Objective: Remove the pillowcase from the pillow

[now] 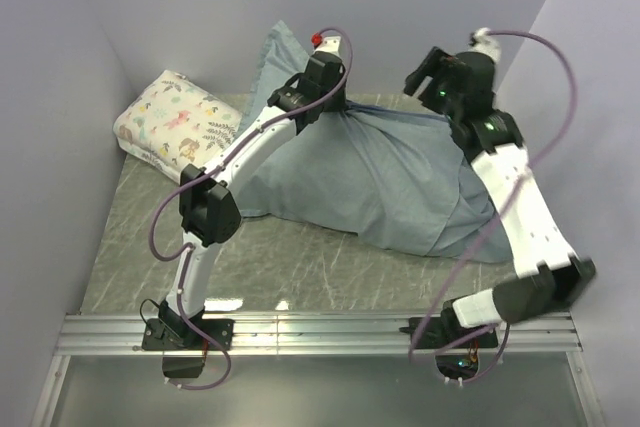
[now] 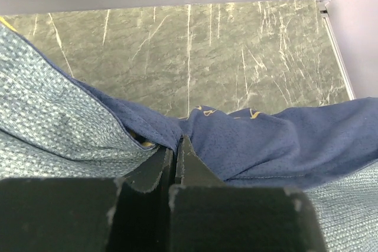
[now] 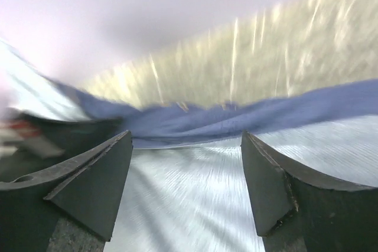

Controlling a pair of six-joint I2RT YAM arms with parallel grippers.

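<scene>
Fingers of the left gripper [image 1: 335, 99], top view: pinched shut on the far hem of the pillowcase [image 1: 380, 177], which is laid lengthwise left to right, the pillow lying outside it at the far left; the right gripper [image 1: 424, 71] is held spread, raised off the pillowcase's far right corner. Left wrist view: navy hem is seen clamped at the fingertips. Right wrist view: hem is stretched crosswise just ahead of the spread jaws, untouched.

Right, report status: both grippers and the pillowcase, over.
Left gripper shut on pillowcase edge. Right gripper open, holding nothing. Pillow visible, case slack. Floral pillow far left, nothing in the way.
</scene>
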